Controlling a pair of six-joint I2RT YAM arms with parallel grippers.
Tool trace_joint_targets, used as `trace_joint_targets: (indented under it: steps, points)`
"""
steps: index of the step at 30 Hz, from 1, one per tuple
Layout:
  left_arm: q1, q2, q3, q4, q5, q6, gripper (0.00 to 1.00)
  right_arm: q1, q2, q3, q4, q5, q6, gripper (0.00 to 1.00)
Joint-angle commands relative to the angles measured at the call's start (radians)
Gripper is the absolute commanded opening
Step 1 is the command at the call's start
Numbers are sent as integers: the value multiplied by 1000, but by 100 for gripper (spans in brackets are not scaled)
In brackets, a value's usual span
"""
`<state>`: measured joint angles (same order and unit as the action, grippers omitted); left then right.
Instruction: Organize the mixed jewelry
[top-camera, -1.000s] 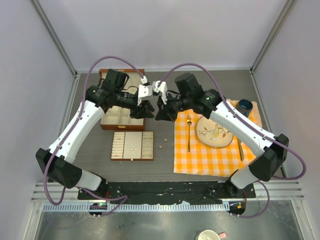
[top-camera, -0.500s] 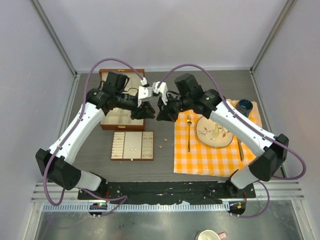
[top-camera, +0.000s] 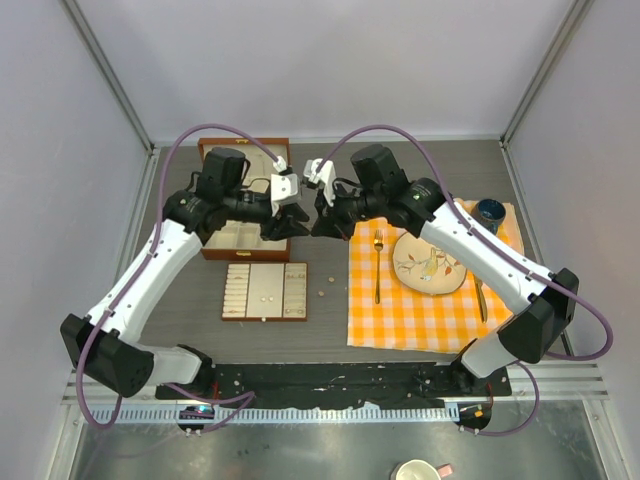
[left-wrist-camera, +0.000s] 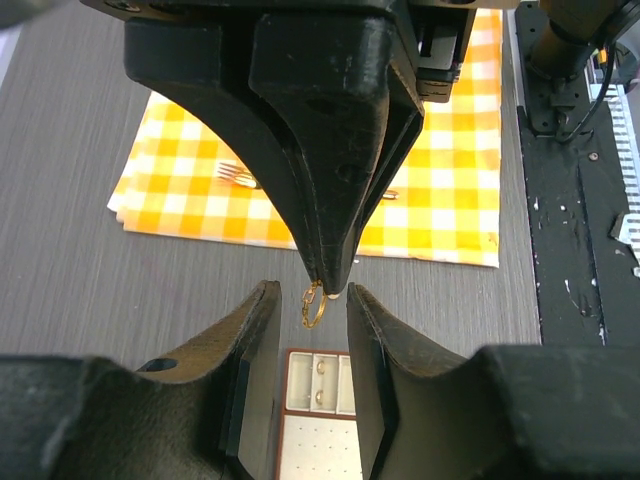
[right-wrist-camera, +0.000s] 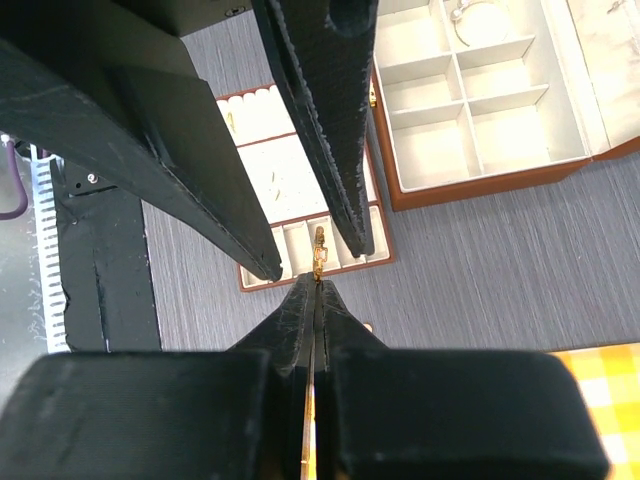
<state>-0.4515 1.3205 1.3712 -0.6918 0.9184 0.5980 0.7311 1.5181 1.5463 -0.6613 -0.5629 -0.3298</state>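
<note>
My right gripper is shut on a small gold ring, which pokes out past its tips. My left gripper is open, with a finger on each side of the ring and not touching it. Both meet in mid-air above the table, just behind the flat wooden tray. Two gold rings sit in the tray's small compartments. A thin silver bracelet lies in the wooden box. Tiny studs lie loose on the table beside the tray.
A yellow checked cloth on the right carries a patterned plate, a gold fork, a knife and a dark blue cup. The box's open lid stands at the back left.
My left arm has drawn slightly to the left at the elbow, and its jaws widened a little around the ring. My right gripper has stayed still, shut on the ring.
</note>
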Motion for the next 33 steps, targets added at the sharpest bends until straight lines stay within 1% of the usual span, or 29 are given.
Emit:
trace_joint_targets:
  steps: [1,6,15,33]
  points:
    - [2,-3,9,52,7,-26,36,-2,-47,20,42,-17,8,1]
    - [8,5,25,43,0,-23,36,-4,-55,20,43,-14,8,1]
    - [22,17,34,6,14,0,31,-7,-62,15,42,-15,6,1]
    - [27,8,43,21,62,-33,29,-9,-53,8,43,-14,2,1]
